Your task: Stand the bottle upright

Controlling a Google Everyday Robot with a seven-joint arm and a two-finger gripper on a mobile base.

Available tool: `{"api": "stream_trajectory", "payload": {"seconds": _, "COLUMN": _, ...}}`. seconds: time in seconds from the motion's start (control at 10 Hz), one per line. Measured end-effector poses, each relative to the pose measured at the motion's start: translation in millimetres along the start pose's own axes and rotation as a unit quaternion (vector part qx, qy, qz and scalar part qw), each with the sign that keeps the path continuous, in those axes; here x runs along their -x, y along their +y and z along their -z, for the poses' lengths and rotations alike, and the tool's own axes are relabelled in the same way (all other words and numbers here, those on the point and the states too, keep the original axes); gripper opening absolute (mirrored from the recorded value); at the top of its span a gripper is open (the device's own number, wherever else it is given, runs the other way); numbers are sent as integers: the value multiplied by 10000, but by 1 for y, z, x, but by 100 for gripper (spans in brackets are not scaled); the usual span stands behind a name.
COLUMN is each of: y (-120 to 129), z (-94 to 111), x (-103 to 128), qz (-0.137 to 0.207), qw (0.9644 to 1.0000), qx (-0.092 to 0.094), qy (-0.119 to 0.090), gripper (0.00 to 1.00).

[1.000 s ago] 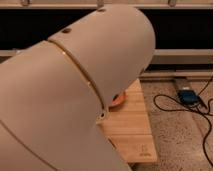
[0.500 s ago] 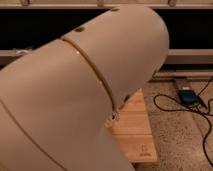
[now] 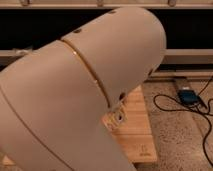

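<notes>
My white arm casing (image 3: 85,90) fills most of the camera view and blocks the scene. The gripper is only partly in view. The bottle is hidden or out of view. Only a strip of a light wooden table top (image 3: 137,127) shows at the lower right, past the arm.
A speckled floor (image 3: 182,130) lies right of the wooden top, with a small blue device (image 3: 187,96) and black cables (image 3: 175,107) on it. A dark shelf or wall with a pale rail (image 3: 187,56) runs along the back.
The arm casing has swung further right and up, covering more of the view; the orange thing seen by the table a second ago is now hidden.
</notes>
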Motion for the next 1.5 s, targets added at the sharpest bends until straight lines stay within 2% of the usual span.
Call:
{"api": "stream_trajectory", "payload": {"seconds": 0.6, "y": -16, "z": -16, "x": -25, "qz": 153, "qw": 9990, "qx": -164, "qy": 378, "gripper": 14}}
{"api": "stream_trajectory", "payload": {"seconds": 1.0, "y": -24, "z": -33, "x": -45, "qz": 240, "qw": 9972, "qx": -255, "qy": 665, "gripper": 14}}
{"api": "stream_trajectory", "payload": {"seconds": 1.2, "y": -26, "z": -43, "x": -47, "qz": 268, "qw": 9961, "qx": -265, "qy": 803, "gripper": 15}}
{"api": "stream_trajectory", "payload": {"seconds": 1.3, "y": -27, "z": -48, "x": -47, "qz": 271, "qw": 9955, "qx": -263, "qy": 873, "gripper": 19}}
{"api": "stream_trajectory", "payload": {"seconds": 1.5, "y": -28, "z": -54, "x": -48, "qz": 272, "qw": 9946, "qx": -283, "qy": 959, "gripper": 38}}
